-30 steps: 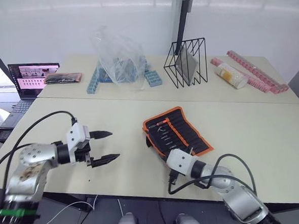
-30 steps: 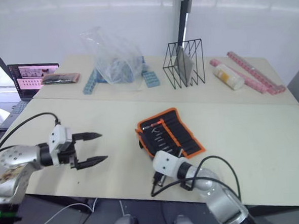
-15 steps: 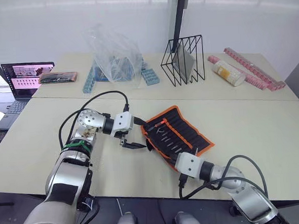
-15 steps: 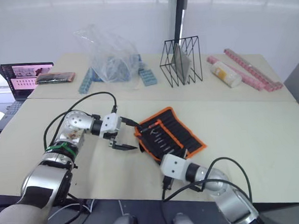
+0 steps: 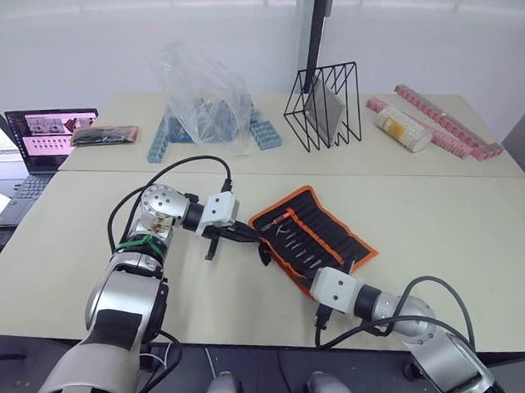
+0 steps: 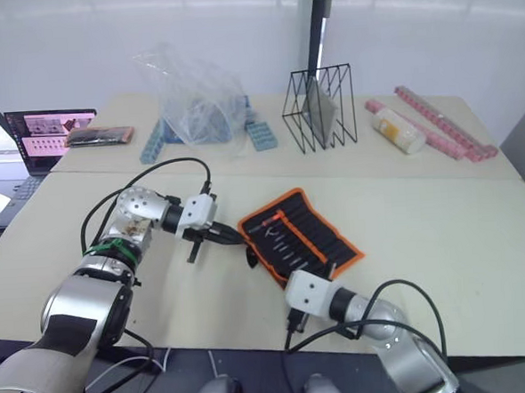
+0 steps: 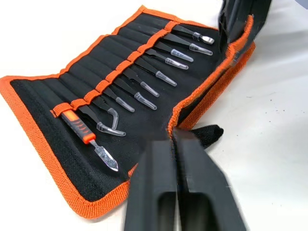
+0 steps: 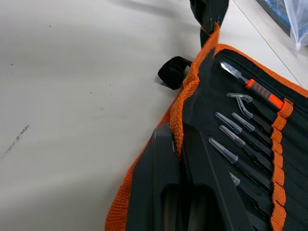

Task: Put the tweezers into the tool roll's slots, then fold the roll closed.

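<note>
The pale beige table (image 5: 478,228) carries the open black fabric tool roll with orange trim (image 5: 336,232), laid flat near the front edge with its inner face up. Across that face run the narrow sewn slots under an orange stitched band (image 7: 120,72), and the slim black tweezers with clear tip caps (image 7: 144,89) sit seated side by side in them, next to an orange-handled pointed tool (image 7: 86,137). The loading step therefore looks complete; folding remains.

Both arms meet the roll along its long left edge, one on each side of the short black strap, a placement suited to lifting that edge over evenly. The left gripper (image 7: 177,139) has its two black fingers (image 7: 154,173) pressed together on the orange border beside the short black strap (image 7: 207,134). The right gripper (image 8: 177,137), farther along that edge, likewise has its fingers (image 8: 161,163) closed on the trim, which already stands slightly raised between the two grips. The soft fabric will probably sag if either grip slips.

Farther back stand a black wire rack (image 5: 324,108), a crumpled clear plastic bag (image 5: 205,98) and a small laptop (image 5: 49,138).
</note>
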You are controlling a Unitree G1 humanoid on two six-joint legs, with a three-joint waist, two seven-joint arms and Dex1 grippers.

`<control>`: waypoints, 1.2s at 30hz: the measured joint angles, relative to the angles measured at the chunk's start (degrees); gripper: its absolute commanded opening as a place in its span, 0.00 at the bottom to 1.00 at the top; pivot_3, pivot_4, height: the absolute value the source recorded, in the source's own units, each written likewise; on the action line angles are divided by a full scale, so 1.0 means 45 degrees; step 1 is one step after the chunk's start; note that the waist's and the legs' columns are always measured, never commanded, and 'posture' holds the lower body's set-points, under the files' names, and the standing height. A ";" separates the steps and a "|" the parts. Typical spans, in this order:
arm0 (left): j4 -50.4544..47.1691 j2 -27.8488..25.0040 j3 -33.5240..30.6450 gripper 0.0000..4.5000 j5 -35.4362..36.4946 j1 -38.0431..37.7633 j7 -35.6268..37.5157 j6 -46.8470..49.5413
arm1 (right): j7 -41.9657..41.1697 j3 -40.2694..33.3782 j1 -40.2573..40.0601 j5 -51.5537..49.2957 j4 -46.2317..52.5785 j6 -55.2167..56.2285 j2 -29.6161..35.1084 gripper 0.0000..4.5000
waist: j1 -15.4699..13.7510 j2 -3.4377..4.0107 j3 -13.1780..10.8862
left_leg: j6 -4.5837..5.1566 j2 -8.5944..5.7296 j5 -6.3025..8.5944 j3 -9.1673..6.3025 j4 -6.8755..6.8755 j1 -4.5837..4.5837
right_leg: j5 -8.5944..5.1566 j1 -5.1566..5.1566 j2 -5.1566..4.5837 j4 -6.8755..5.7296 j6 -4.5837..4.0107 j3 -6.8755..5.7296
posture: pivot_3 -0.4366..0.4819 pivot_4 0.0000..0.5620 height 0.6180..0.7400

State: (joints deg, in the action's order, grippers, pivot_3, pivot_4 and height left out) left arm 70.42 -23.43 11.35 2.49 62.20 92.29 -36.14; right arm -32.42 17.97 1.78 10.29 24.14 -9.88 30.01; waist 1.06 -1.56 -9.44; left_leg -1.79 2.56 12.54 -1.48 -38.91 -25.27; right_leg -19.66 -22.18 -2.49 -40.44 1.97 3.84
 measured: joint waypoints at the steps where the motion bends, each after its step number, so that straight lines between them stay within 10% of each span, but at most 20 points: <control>1: -0.0074 -0.0052 0.0072 0.00 0.0080 -0.0138 0.0000 -0.0028 | 0.0054 -0.0016 0.0139 0.0099 -0.0169 -0.0067 -0.0023 0.00 | 0.0004 0.0000 0.0000 | 0.0000 0.0000 0.0000 0.0000 -0.0003 0.0002 | 0.0000 -0.0001 0.0000 -0.0011 0.0000 0.0001 | 0.48 0.27 0.58; 11: -0.5576 -0.1227 0.0661 0.00 0.2621 -0.3792 -0.0250 0.1592 | 0.0194 -0.0059 0.2909 0.0393 -0.3300 0.1141 -0.0039 0.00 | 0.0028 0.0003 0.0000 | -0.0005 0.0008 -0.0004 -0.0006 -0.0028 0.0008 | 0.0000 -0.0017 0.0000 -0.0083 -0.0001 0.0002 | 0.48 0.27 0.58; 22: -1.6976 -0.2967 -0.0020 0.00 0.4079 -0.8874 -0.5033 1.1174 | -0.2800 -0.0891 0.3354 -0.2638 -0.4282 0.2799 0.1493 0.00 | -0.0008 0.0010 -0.0001 | -0.0005 0.0011 -0.0003 -0.0013 -0.0048 0.0019 | 0.0000 -0.0004 -0.0004 -0.0109 -0.0001 0.0008 | 0.48 0.27 0.58; 36: -1.7211 -0.2888 -0.0153 0.00 0.4805 -0.8320 -0.7319 1.5565 | -0.4587 -0.1385 0.3332 -0.5296 -0.3554 -0.1458 0.1893 0.00 | -0.0042 0.0010 -0.0002 | -0.0005 0.0008 -0.0004 -0.0010 -0.0058 0.0026 | -0.0001 -0.0006 0.0001 -0.0120 -0.0002 0.0010 | 0.48 0.27 0.58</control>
State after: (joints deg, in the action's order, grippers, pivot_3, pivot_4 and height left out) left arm -7.03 -36.43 10.66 24.11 24.76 59.35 33.90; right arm -53.06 11.74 16.78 -13.54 8.15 -16.45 38.53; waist 0.87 -1.52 -9.45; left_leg -1.81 2.59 12.52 -1.53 -39.17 -25.16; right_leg -19.67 -22.21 -2.49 -40.98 1.96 3.88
